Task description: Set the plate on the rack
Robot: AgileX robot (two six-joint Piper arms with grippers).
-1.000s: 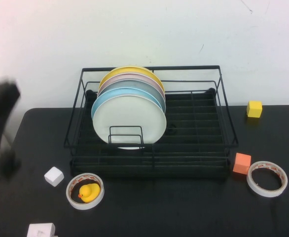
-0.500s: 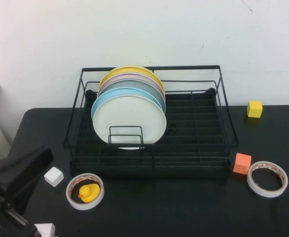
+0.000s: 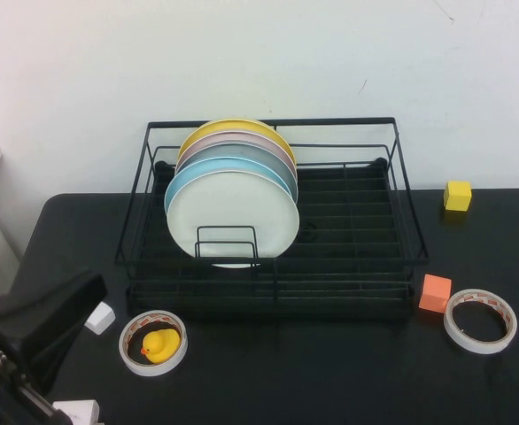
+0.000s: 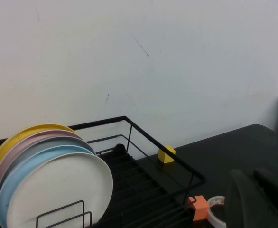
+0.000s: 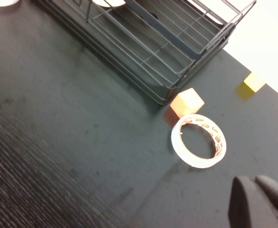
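The white plate [image 3: 233, 212] stands upright in the black wire rack [image 3: 357, 266], frontmost in a row, behind the small front wire loop. The light blue, grey, pink and yellow plates stand behind it. The plate [image 4: 58, 190] and the rack [image 4: 177, 164] also show in the left wrist view. My left gripper [image 3: 82, 297] is high above the table's front left, shut and empty, well clear of the rack; its fingers [image 4: 245, 199] lie together. My right gripper [image 5: 253, 183] is out of the high view, shut and empty above the table near the rack's [image 5: 153, 47] right corner.
A tape roll with a yellow duck [image 3: 153, 343] lies in front of the rack, with a white cube [image 3: 103, 316] and a white block [image 3: 75, 412] near my left arm. An orange cube [image 3: 434, 293], a tape roll [image 3: 479, 320] and a yellow cube [image 3: 457, 196] are at the right.
My left arm has come down from a blurred, raised position at the left edge to the front left corner, then edged slightly forward, partly covering the white cube. The plates have not moved.
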